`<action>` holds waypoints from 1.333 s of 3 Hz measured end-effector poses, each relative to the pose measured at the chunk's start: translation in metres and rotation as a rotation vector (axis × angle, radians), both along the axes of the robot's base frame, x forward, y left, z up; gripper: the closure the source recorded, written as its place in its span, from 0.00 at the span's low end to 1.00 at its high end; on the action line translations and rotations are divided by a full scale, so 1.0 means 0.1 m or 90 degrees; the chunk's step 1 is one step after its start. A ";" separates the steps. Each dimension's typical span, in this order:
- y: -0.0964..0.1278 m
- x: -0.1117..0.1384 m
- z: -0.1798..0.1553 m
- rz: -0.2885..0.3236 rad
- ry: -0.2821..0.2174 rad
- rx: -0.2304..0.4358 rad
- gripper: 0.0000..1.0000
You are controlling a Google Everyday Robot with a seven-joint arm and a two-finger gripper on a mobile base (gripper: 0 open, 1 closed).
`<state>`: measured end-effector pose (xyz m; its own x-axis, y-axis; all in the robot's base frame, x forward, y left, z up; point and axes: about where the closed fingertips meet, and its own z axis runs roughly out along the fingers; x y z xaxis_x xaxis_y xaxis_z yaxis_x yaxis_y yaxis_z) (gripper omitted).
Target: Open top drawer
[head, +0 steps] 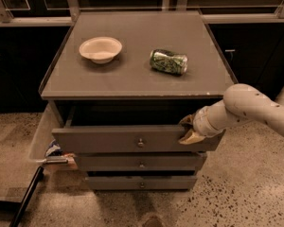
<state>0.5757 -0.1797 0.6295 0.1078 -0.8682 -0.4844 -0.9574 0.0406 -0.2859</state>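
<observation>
The top drawer (109, 138) is a grey drawer with a flat front and a small round metal knob (140, 142) at its centre. It stands pulled out a little from the cabinet, with a dark gap behind its front. My gripper (188, 129) is at the right end of the drawer front, at its top edge, on the end of a white arm (246, 109) that comes in from the right. Two shorter grey drawers (141, 164) sit below it.
On the cabinet top (132, 74) lie a pale bowl (101, 49) at the left and a crushed green can (168, 61) at the right. A coloured packet (54, 150) and a dark rod (28, 195) lie at the cabinet's lower left. Dark cupboards stand behind.
</observation>
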 end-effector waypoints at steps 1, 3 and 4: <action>0.00 0.00 0.00 0.000 0.000 0.000 0.62; 0.01 -0.01 0.02 -0.005 0.003 0.007 0.88; 0.00 -0.06 0.02 -0.007 0.006 0.011 1.00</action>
